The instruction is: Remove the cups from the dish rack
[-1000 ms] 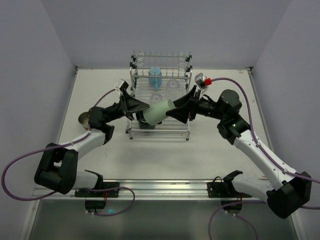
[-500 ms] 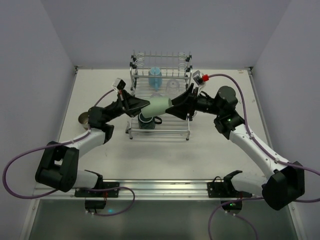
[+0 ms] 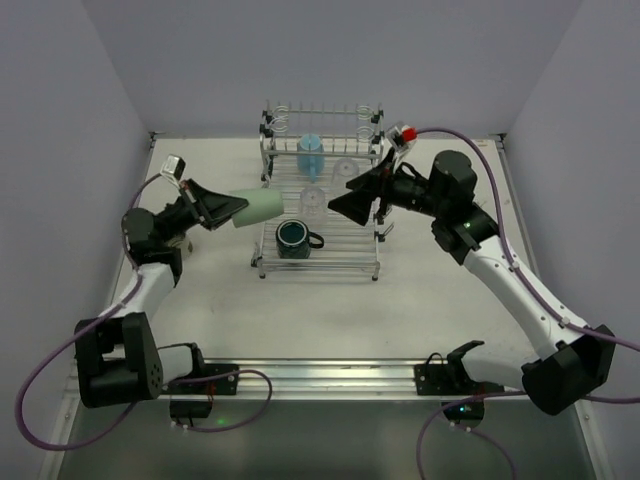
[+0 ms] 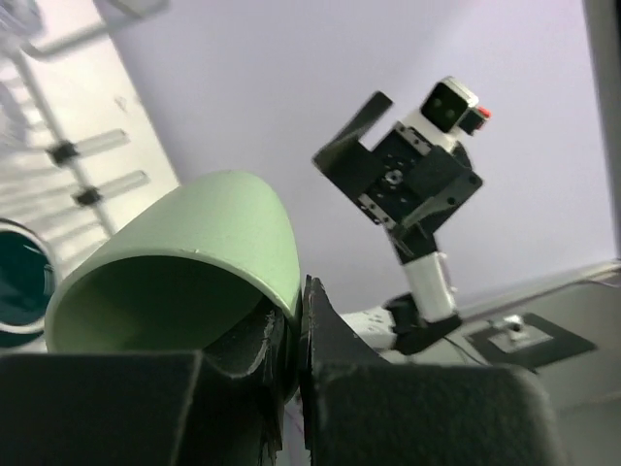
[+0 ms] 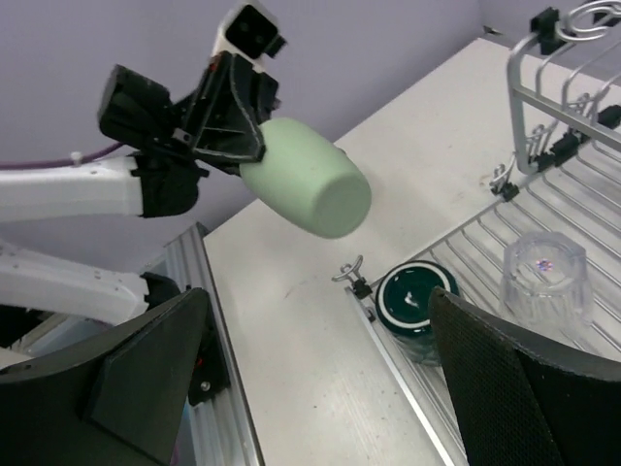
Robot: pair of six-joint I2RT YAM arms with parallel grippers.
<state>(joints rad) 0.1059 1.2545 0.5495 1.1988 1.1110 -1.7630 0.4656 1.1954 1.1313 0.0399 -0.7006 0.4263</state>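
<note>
My left gripper (image 3: pixel 228 209) is shut on the rim of the pale green cup (image 3: pixel 262 207). It holds the cup on its side in the air, left of the dish rack (image 3: pixel 372 262). In the left wrist view one finger is inside the green cup (image 4: pixel 184 257) and one outside. My right gripper (image 3: pixel 347 199) hangs open and empty over the rack's right half. Its fingers (image 5: pixel 146 379) frame the dark teal mug (image 5: pixel 417 301) and a clear tumbler (image 5: pixel 543 277). On the rack stand the teal mug (image 3: pixel 293 238), a light blue cup (image 3: pixel 310 152) and two clear tumblers (image 3: pixel 345 168).
The rack's raised back rail (image 3: pixel 322 118) with coil holders stands at the far side. White walls close in the table on three sides. A metal rail (image 3: pixel 320 375) runs along the near edge by the arm bases. A cup stands on the table (image 3: pixel 210 290) left of the rack, partly hidden by the left arm.
The green cup was held between both grippers over the rack. The right gripper has let go and opened wide. The left arm has carried the cup left, off the rack.
</note>
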